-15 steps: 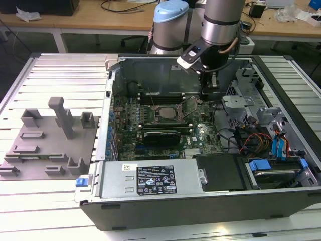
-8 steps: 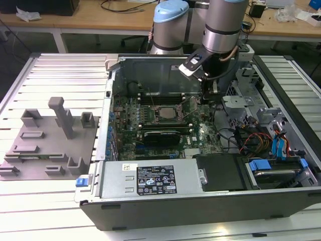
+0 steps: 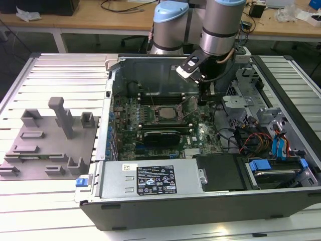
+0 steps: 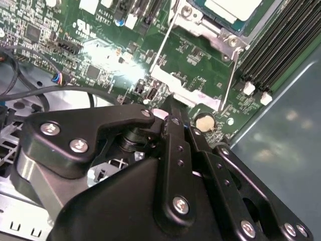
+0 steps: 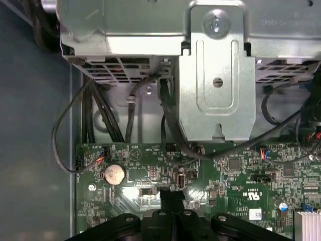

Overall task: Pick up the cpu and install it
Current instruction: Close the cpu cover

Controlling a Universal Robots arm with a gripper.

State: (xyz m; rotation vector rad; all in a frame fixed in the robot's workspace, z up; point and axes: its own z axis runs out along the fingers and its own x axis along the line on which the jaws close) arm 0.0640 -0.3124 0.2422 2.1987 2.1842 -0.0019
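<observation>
The cpu (image 3: 163, 112), a pale silvery square, lies in the metal-framed socket (image 3: 176, 114) of the green board inside the open computer case; its corner (image 4: 231, 7) also appears in the second wrist view. My gripper (image 3: 204, 97) hangs low over the board just to the exterior view's right of the socket. Its black fingers (image 4: 176, 131) are shut with nothing between them. Their tip (image 5: 171, 195) sits at the end of the socket's silvery lever (image 4: 184, 91), beside a coin battery (image 5: 114, 173). I cannot tell whether the tip touches the lever.
A grey plastic tray (image 3: 45, 145) with upright blocks stands on the slatted table at the exterior view's left. The case holds a silvery power supply (image 3: 150, 178), a metal drive cage (image 5: 215, 75) with black cables, and memory slots (image 4: 271, 50).
</observation>
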